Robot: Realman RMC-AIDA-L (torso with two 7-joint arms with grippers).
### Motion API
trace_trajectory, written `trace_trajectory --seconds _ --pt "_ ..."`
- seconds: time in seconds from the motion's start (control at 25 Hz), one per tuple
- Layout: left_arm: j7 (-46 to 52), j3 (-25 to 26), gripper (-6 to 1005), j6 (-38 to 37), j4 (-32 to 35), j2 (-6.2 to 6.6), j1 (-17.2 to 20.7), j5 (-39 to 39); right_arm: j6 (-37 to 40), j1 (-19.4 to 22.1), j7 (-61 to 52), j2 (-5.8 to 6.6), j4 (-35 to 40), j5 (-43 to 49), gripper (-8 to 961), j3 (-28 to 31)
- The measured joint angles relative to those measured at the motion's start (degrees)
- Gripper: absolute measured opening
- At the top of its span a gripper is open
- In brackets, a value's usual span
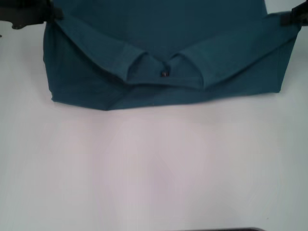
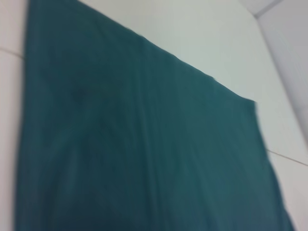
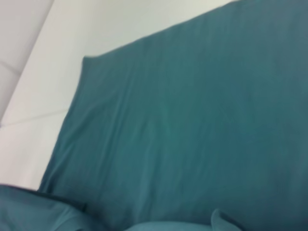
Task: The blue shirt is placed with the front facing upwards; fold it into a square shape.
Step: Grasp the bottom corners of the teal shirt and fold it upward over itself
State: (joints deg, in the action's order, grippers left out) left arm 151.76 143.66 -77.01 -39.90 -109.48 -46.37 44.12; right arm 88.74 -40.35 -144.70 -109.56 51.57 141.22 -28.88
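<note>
The blue shirt [image 1: 163,91] lies across the far part of the white table [image 1: 154,168], its upper part doubled over so the ribbed collar [image 1: 144,60] and a small dark label [image 1: 165,73] sag in the middle of the fold. My left gripper [image 1: 52,14] pinches the folded layer's left corner. My right gripper [image 1: 285,19] pinches its right corner, and the cloth rises toward both. The left wrist view shows only smooth teal cloth [image 2: 144,144] on the table, and the right wrist view [image 3: 192,134] also shows a bunched fold along its bottom edge. The chest print is hidden.
White tabletop spreads from the shirt's near edge toward me. A seam line crosses the surface beside the cloth [image 2: 288,159]. A thin dark strip [image 1: 221,229] shows at the very bottom of the head view.
</note>
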Motion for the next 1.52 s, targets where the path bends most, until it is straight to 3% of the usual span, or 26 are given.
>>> trace_trajectory --seconds 0.32,0.88,1.24,1.52 --pt "0.7 -4.1 34 8.3 0.1 -0.47 -1.1 -0.5 -10.0 -1.0 -0.2 -0.28 -3.9 -0.2 46 -2.7" --pt "0.0 -8.0 33 14.2 0.3 -2.2 -1.8 -0.6 -26.8 -4.8 2.6 -0.62 -14.1 0.1 48 -8.4" --pt "-0.2 -12.0 33 18.8 3.0 -2.53 -3.7 -0.6 -37.2 -7.6 7.1 -2.94 -17.8 -0.1 49 -12.8" --pt "-0.2 -12.6 33 20.1 3.6 -2.58 -4.9 -0.6 -42.1 -9.9 7.2 -3.36 -20.4 0.1 50 -15.9"
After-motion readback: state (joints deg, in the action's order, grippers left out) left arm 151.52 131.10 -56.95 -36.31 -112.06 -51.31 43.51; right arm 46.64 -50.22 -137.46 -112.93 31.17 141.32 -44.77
